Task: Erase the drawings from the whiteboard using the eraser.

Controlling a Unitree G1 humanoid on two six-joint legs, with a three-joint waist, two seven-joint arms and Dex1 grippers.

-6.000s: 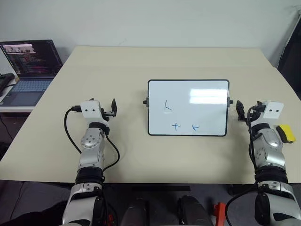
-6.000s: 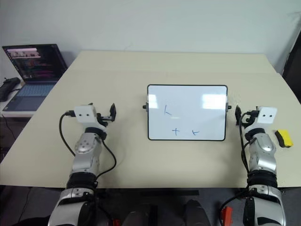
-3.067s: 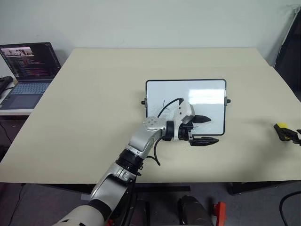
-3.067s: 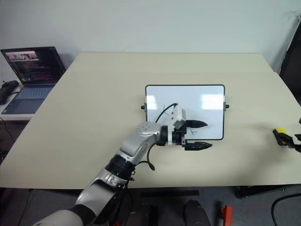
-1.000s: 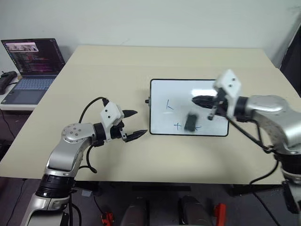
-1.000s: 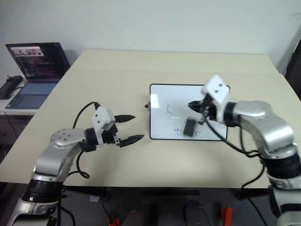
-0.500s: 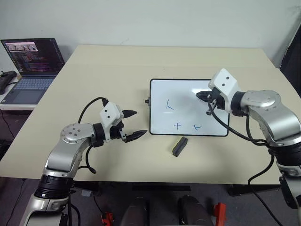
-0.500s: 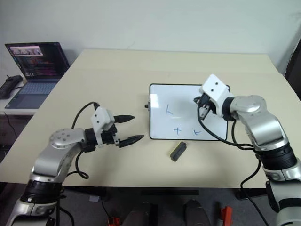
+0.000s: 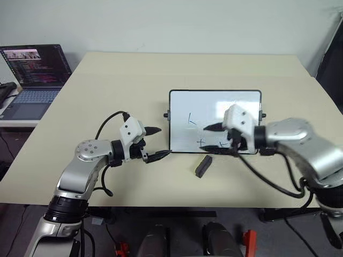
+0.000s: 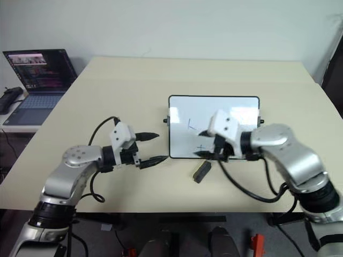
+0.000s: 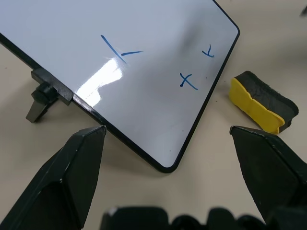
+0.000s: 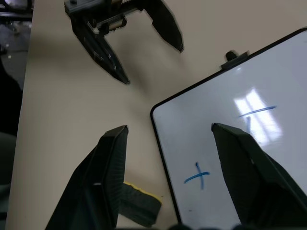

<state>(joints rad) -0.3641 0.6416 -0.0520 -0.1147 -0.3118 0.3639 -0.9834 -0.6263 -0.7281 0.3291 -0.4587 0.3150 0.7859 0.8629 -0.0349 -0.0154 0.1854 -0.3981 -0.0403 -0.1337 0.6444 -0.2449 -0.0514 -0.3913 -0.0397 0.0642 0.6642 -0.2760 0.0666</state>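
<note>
Yellow eraser (image 9: 203, 166) lies on the table (image 9: 107, 85) below the whiteboard (image 9: 236, 104); my right gripper (image 9: 213, 138) is apart above it to grasp it, left gripper (image 9: 156, 143) apart too.

Head stereo pair: high vantage, facing forward and down across the bench (image 9: 107, 96); near-identical coverage of whiteboard (image 9: 236, 110), eraser (image 9: 202, 166) and laptop (image 9: 32, 75). Left wrist view: close, low, aimed along left tool (image 9: 157, 142) at whiteboard corner and eraser. Right wrist view: close, aimed along right tool (image 9: 211, 138) over whiteboard edge toward left tool. Shared by both wrist views: whiteboard, eraser.
</note>
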